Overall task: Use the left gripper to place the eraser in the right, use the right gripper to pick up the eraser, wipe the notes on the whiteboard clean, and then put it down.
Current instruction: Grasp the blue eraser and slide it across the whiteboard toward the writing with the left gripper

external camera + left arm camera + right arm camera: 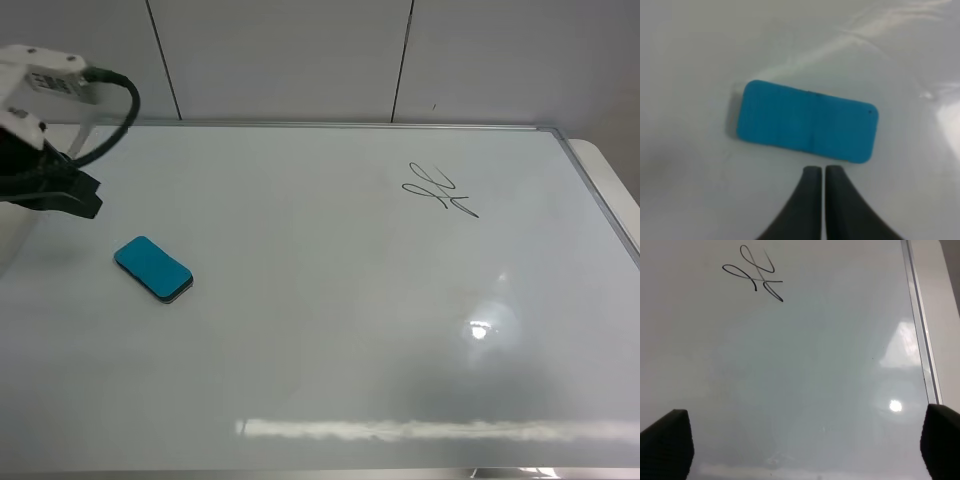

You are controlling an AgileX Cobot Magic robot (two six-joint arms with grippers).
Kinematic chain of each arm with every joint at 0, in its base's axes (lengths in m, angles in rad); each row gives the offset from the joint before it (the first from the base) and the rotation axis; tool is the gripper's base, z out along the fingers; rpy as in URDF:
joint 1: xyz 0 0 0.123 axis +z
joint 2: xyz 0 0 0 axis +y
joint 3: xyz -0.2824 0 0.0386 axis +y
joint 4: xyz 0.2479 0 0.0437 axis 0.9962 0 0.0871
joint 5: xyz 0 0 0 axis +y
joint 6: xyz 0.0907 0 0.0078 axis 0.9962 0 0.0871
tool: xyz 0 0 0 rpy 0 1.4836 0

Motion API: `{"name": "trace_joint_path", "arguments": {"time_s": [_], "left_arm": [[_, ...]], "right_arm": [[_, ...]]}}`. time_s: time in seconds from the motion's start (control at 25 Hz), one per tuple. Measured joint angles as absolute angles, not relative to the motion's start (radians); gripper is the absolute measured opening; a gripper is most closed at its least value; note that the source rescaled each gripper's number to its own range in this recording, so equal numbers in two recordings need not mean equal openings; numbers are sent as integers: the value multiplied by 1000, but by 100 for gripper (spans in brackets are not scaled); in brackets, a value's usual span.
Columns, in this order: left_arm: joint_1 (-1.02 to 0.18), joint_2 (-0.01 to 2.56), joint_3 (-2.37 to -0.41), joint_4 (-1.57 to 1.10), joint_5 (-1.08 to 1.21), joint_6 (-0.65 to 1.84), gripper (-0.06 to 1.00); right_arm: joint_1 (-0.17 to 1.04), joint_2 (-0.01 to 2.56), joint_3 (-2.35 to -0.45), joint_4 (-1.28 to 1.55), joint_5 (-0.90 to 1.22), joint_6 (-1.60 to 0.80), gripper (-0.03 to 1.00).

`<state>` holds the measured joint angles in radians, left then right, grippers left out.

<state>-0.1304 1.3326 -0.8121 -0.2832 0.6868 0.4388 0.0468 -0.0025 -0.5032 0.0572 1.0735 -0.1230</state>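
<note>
The teal-blue eraser (153,269) lies flat on the whiteboard (320,340) at its left side. My left gripper (88,197) hovers above the board's left edge, just up-left of the eraser. In the left wrist view the eraser (807,122) lies just ahead of the left gripper (820,172), whose jaws are shut together and empty. The notes (440,190), a black scribble, sit at the board's upper right and show in the right wrist view (756,274). My right gripper (800,440) is open, its fingertips (667,440) spread wide above bare board; it is out of the exterior view.
The board's silver frame (920,330) runs along the right edge, with a white table surface (612,185) beyond it. A panelled wall (300,60) stands behind the board. Light glare (482,325) shows on the lower right of the board.
</note>
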Motion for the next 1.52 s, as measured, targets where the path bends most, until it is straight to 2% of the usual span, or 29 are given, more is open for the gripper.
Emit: {"name": "trace_joint_path", "arguments": {"time_s": [0.24, 0.68, 1.08, 1.2, 1.52], "left_arm": [[-232, 1525, -813, -117, 551, 297, 0], [-233, 1753, -813, -77, 403, 287, 0], [-247, 1754, -741, -102, 283, 287, 0], [-304, 1754, -733, -110, 241, 274, 0], [-578, 1856, -800, -127, 116, 58, 0]], "right_arm": [[47, -2, -503, 57, 1074, -123, 80], [47, -2, -503, 57, 1074, -123, 80], [47, -2, -503, 57, 1074, -123, 80], [47, -2, -503, 57, 1074, -123, 80], [47, -2, -503, 57, 1074, -123, 80]]}}
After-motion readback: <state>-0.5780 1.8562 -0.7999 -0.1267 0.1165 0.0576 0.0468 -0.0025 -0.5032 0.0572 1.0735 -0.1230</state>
